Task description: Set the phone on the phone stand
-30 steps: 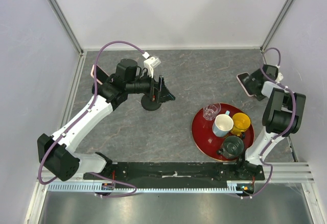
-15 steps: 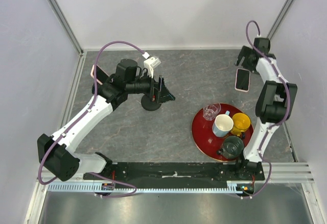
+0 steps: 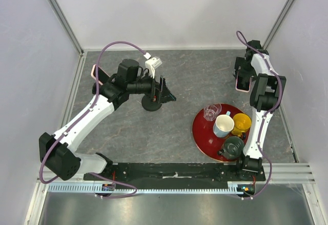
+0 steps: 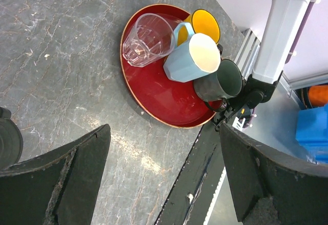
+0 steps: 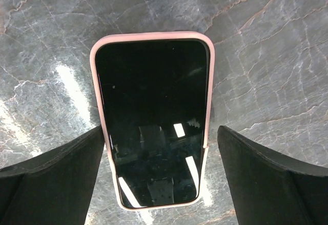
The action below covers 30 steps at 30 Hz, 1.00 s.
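The phone (image 5: 154,117), black screen up in a pink case, lies flat on the grey table at the far right; its pink edge (image 3: 238,85) and part of its screen show in the top view. My right gripper (image 5: 160,133) is open and hangs over it, a finger on either side of the phone's lower half without touching; it also shows in the top view (image 3: 243,75). The phone stand (image 3: 151,104), black with a round base, stands left of centre; its edge shows in the left wrist view (image 4: 7,143). My left gripper (image 3: 165,93) is open and empty just right of the stand (image 4: 164,130).
A red tray (image 3: 201,133) near the right arm's base holds a clear glass (image 3: 211,112), a pale blue mug (image 3: 223,125), a yellow cup (image 3: 241,123) and a dark green mug (image 3: 233,146). A white piece is fixed to the left arm's wrist. Walls close in the back and sides.
My right arm has stretched toward the back right and its gripper has come down over the phone, which has shifted a little left since the earliest frame. The left arm has hardly moved.
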Tool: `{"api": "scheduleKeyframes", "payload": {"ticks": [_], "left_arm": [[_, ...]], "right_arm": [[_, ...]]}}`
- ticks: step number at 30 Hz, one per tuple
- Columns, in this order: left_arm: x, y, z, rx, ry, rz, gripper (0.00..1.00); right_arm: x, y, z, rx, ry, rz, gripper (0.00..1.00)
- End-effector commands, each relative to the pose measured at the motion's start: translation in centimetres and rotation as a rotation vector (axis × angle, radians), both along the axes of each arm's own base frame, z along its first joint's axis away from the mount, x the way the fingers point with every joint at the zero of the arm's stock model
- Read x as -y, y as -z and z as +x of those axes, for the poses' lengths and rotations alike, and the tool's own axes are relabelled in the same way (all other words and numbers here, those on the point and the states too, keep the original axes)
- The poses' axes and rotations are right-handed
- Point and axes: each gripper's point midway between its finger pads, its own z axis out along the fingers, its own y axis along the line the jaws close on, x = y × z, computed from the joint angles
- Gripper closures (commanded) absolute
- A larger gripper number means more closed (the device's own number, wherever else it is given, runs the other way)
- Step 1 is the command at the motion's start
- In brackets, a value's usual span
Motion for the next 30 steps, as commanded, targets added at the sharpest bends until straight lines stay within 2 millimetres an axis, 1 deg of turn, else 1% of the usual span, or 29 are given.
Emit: {"api": "scheduleKeyframes", "payload": {"ticks": [1,5,9,14,19,26,27,28,30], "left_arm": [[0.4,-1.7,0.0,0.040,0.021,-0.022,0.07],[0.4,-1.6,0.0,0.040,0.019,-0.021,0.07],[0.3,-1.7,0.0,0.040,0.019,-0.021,0.07],[0.3,-1.9,0.0,0.044,0.021,-0.024,0.07],[0.3,-2.0,-0.1,0.046,0.022,-0.026,0.07],[0.3,-2.0,-0.1,0.048,0.019,-0.027,0.07],[0.3,-2.0,-0.1,0.048,0.019,-0.027,0.07],[0.3,-2.1,-0.1,0.048,0.020,-0.029,0.07],[0.3,-2.1,-0.2,0.047,0.022,-0.030,0.07]], "right_arm": [[0.8,-0.4,-0.1,-0.019,0.004,-0.061,0.02],[0.3,1.1,-0.6,-0.043,0.011,-0.029,0.02],[-0.8,2.5,-0.7,-0.056,0.008,0.031,0.02],[-1.3,3.4,-1.0,-0.073,0.005,0.057,0.02],[-1.9,4.2,-1.4,-0.090,-0.013,0.099,0.11],[-2.1,6.0,-2.4,-0.121,-0.009,0.171,0.12],[-2.7,6.3,-2.4,-0.121,-0.017,0.219,0.13],[-2.5,6.6,-2.7,-0.128,-0.011,0.226,0.15],[-2.3,6.9,-3.1,-0.142,-0.008,0.215,0.15]]}}
